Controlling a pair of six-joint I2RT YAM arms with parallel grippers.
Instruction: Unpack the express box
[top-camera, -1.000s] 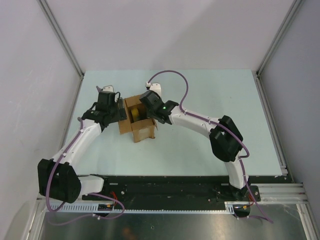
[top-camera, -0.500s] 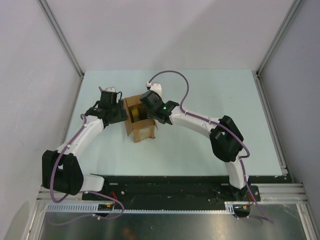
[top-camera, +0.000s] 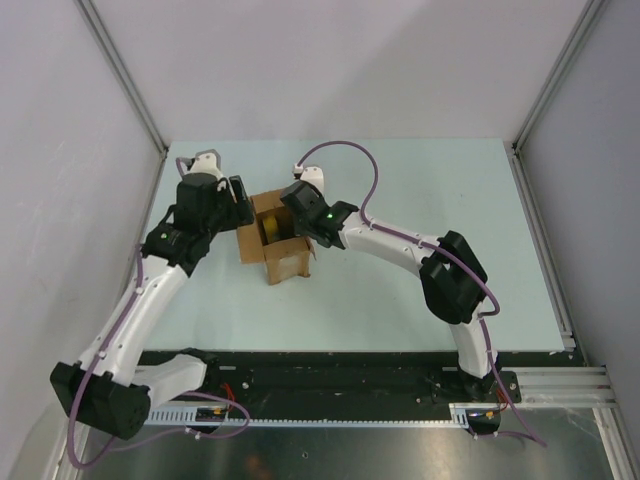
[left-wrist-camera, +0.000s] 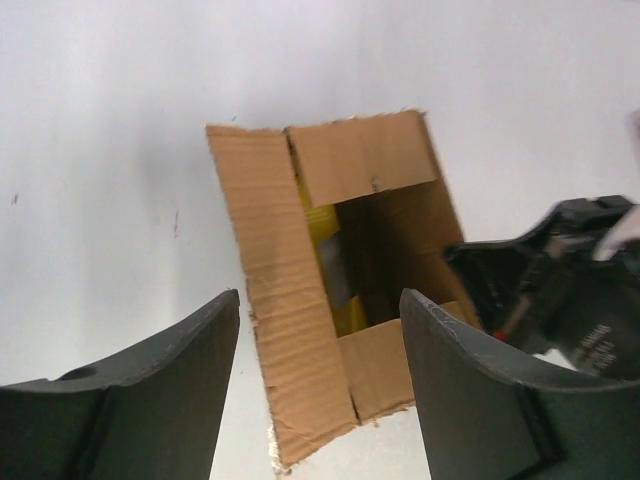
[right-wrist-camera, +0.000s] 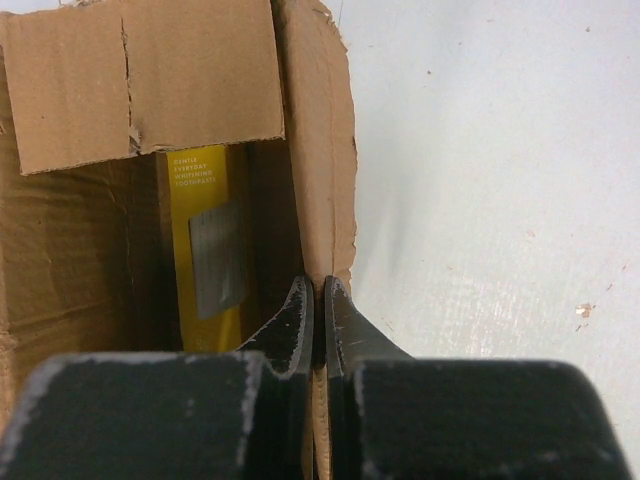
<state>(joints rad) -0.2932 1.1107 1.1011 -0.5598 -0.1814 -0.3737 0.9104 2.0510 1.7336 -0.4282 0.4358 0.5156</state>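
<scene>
The express box (top-camera: 284, 263) stands left of the table's middle with its top flaps open. It also shows in the left wrist view (left-wrist-camera: 285, 290) and the right wrist view (right-wrist-camera: 200, 70). A slim yellow package (right-wrist-camera: 205, 250) stands inside it and is also seen from the left wrist (left-wrist-camera: 322, 222). My right gripper (right-wrist-camera: 318, 287) is shut on the box's right wall, one finger inside and one outside; in the top view it (top-camera: 294, 216) sits at the box's far right rim. My left gripper (left-wrist-camera: 318, 300) is open and empty, hovering above the box's left flap (top-camera: 237, 203).
The pale green table (top-camera: 420, 190) is bounded by grey walls on three sides. My right arm's wrist (left-wrist-camera: 560, 290) shows at the right of the left wrist view, close to the box. The arms' bases stand on the black rail (top-camera: 330, 380) at the near edge.
My left gripper has lifted away from the box's left flap and moved almost straight up. The left flap now lies spread outward. My right gripper has kept its hold on the box wall.
</scene>
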